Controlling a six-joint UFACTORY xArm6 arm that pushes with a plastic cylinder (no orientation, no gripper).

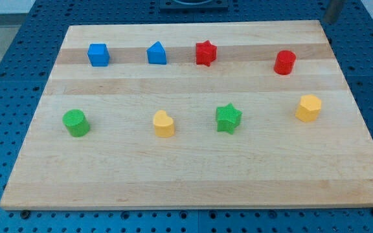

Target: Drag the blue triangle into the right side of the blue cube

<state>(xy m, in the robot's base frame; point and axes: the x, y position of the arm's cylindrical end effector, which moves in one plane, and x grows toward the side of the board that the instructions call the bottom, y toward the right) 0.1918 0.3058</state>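
The blue cube [98, 54] sits near the top left of the wooden board [193, 175]. The blue triangle [157, 53] stands to its right in the same row, a clear gap apart from it. A red star [205, 53] is just right of the triangle. A grey rod end, which seems to be my tip [332, 21], shows at the view's top right, just past the board's top right corner and far from both blue blocks.
A red cylinder [285, 62] stands at the upper right. In the lower row, from left to right, stand a green cylinder [76, 123], a yellow heart [164, 123], a green star [228, 118] and a yellow hexagon [308, 107]. A blue perforated table surrounds the board.
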